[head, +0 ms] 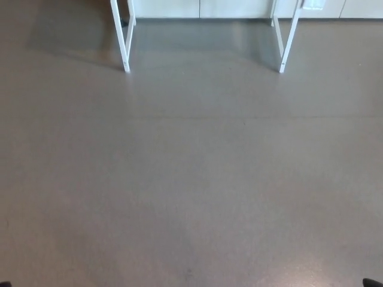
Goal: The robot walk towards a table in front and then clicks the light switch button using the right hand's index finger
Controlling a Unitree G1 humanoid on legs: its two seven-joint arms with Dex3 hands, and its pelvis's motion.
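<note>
Along the bottom edge of the frame, two small dark slivers show: one at the lower right corner (372, 282), one at the lower left corner (3, 284). Each is too small a part to identify; whether either is a robot hand, and whether open or closed, cannot be told.

Floor (191, 179): one, grey-brown, smooth, filling nearly the whole view, with a faint seam line running across the middle.

Table legs: two pairs, white, at the top of the frame. Left pair (122, 36) in the upper left; right pair (286, 37) in the upper right. Only the lower parts show; the tabletop is out of view.

White object (313, 4): one, at the top edge by the right legs, cut off; cannot tell whether it is the light switch.

Pale panels (200, 8): along the top edge behind the legs.
</note>
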